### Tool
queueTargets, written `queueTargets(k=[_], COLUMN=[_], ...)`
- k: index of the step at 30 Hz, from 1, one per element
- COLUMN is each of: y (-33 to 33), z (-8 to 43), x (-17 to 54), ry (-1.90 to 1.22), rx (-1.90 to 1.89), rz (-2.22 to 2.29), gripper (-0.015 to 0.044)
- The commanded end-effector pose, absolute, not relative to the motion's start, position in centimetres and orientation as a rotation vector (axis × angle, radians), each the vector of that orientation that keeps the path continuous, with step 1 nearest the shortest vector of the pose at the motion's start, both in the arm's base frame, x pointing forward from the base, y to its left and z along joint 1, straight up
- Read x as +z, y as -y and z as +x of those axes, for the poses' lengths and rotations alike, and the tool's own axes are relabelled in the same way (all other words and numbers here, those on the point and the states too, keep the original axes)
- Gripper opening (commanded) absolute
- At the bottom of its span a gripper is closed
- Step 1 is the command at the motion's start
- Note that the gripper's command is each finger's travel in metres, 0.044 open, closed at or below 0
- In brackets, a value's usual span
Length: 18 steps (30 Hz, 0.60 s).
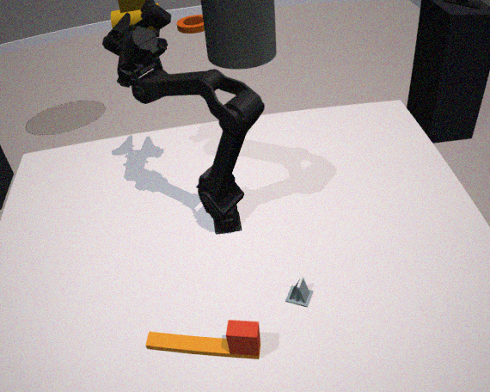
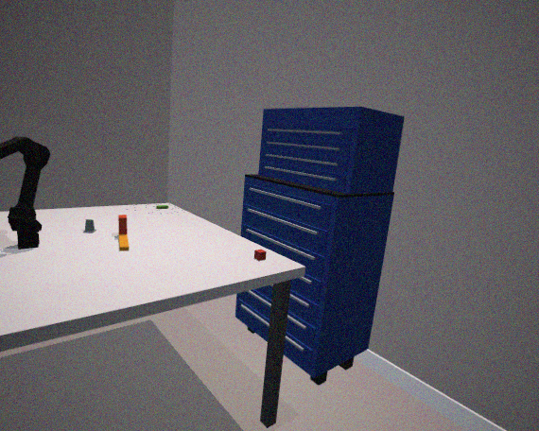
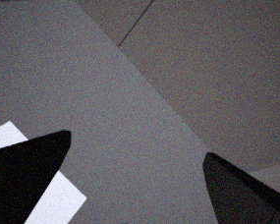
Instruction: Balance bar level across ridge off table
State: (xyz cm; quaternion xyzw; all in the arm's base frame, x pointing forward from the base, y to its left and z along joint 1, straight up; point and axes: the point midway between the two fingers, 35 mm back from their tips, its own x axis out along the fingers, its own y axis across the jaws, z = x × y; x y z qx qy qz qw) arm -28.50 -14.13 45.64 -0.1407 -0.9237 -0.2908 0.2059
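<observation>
- Wrist view: the claw (image 3: 138,177) gapes wide with nothing between its dark fingers.
- Top view: the claw (image 1: 228,224) is raised beyond the white worktop's far edge at upper left.
- Lower right of it stands the small grey ridge (image 1: 300,292).
- Near the bottom edge, apart from the ridge, the orange bar (image 1: 186,343) lies flat, its red block (image 1: 242,337) at the right end.

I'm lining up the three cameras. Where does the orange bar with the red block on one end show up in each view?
Top: the bar lies flat on the table, bottom centre, red block at its right end.
Exterior: the bar is left of centre, running away from the camera, red block at the far end.
Wrist: not in it; only the open hand.
Shared landmark: the grey ridge, on the table near the block end in both.
</observation>
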Motion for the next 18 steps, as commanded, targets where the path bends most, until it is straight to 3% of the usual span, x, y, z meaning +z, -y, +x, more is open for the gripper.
queueTargets(k=[1,4,18], y=[14.2,15.0,24.1], z=[-28.5,-28.4,-26.0], x=[45.6,45.6,44.5], ry=[2.574,2.572,2.499], rx=[-0.811,-0.827,-1.028], rz=[-0.390,-0.353,0.058], gripper=[0.0374,0.0315,0.0315])
